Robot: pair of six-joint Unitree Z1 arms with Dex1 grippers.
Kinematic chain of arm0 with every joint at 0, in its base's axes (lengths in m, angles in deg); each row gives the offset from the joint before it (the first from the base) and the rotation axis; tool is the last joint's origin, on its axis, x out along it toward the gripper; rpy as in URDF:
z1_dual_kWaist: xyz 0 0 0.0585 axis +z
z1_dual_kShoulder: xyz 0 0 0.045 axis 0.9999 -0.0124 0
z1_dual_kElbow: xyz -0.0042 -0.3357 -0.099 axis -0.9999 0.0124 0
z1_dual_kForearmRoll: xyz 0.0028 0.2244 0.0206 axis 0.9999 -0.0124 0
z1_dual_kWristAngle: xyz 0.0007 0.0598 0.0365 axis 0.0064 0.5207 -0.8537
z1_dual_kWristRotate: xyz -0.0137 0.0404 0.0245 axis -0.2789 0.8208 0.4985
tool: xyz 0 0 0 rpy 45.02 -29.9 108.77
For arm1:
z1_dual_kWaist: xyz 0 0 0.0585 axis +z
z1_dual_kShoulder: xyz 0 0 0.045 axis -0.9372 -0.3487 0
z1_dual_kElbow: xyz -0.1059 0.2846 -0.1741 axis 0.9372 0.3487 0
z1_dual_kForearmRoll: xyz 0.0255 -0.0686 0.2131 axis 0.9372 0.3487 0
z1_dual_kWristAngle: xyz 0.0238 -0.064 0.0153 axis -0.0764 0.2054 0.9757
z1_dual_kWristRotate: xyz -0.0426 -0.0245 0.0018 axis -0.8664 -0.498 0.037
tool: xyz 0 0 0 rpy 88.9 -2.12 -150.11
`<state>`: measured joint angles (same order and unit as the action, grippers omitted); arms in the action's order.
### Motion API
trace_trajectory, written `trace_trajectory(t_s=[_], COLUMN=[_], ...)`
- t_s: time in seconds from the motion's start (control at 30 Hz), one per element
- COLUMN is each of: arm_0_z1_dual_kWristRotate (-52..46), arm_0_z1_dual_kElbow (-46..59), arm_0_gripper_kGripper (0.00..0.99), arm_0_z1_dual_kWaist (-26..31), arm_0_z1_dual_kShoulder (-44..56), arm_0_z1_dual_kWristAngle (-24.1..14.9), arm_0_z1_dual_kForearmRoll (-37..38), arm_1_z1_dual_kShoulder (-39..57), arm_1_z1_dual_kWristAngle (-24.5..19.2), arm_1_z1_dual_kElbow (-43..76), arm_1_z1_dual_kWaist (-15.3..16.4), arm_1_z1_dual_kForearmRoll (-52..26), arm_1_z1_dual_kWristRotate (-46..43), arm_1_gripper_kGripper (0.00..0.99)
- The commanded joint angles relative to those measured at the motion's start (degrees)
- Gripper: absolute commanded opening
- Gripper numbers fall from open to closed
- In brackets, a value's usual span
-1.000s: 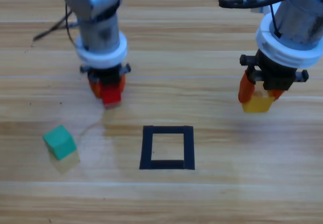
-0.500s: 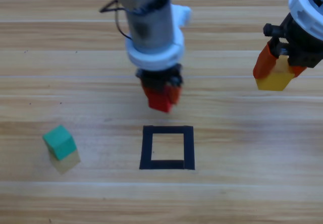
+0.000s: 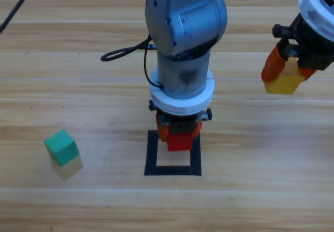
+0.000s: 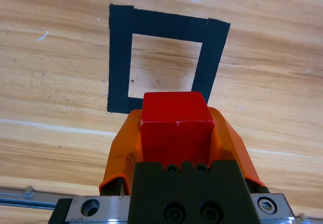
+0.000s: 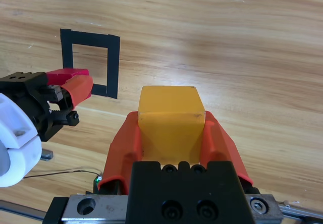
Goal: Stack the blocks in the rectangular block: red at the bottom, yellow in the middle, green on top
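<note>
My left gripper (image 3: 179,136) is shut on the red cube (image 3: 180,141) and holds it over the far edge of the black tape rectangle (image 3: 152,153). In the left wrist view the red cube (image 4: 176,120) sits between the orange jaws, with the tape rectangle (image 4: 119,57) just beyond it. At the right edge my right gripper (image 3: 284,78) is shut on the yellow cube (image 3: 284,81) and hangs above the table; the right wrist view shows the yellow cube (image 5: 170,114) between its jaws. The teal-green cube (image 3: 62,147) lies alone at the left.
A black cable (image 3: 122,52) loops over the wood behind the left arm. In the right wrist view the left gripper (image 5: 68,85) shows with the red cube, in front of the tape rectangle (image 5: 113,62).
The left arm has carried the red cube from the left to the tape rectangle. The right gripper rose and drew right with the yellow cube, then held still.
</note>
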<state>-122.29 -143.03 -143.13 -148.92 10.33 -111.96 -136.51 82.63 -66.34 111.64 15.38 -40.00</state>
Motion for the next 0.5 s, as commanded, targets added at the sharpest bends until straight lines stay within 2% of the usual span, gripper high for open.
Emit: trace_trajectory(t_s=[0.03, 0.27, 0.5], arm_0_z1_dual_kWristRotate=[-2.2, 1.4, 5.0], arm_0_z1_dual_kElbow=[0.3, 0.6, 4.9], arm_0_gripper_kGripper=[0.000, 0.000, 0.000], arm_0_z1_dual_kWaist=[-1.4, 0.0, 1.2], arm_0_z1_dual_kShoulder=[-0.2, -0.3, -0.3], arm_0_z1_dual_kWristAngle=[-0.5, 0.0, 0.9], arm_0_z1_dual_kForearmRoll=[-0.3, 0.5, 5.3], arm_1_z1_dual_kShoulder=[-3.5, -3.9, -5.1], arm_1_z1_dual_kWristAngle=[1.1, 1.2, 1.2], arm_1_z1_dual_kElbow=[0.6, 0.3, -0.1], arm_1_z1_dual_kWaist=[-1.6, -1.6, -1.6], arm_1_z1_dual_kForearmRoll=[1.0, 1.0, 0.9], arm_1_z1_dual_kWristRotate=[0.0, 0.0, 0.0], arm_1_gripper_kGripper=[0.052, 0.052, 0.052])
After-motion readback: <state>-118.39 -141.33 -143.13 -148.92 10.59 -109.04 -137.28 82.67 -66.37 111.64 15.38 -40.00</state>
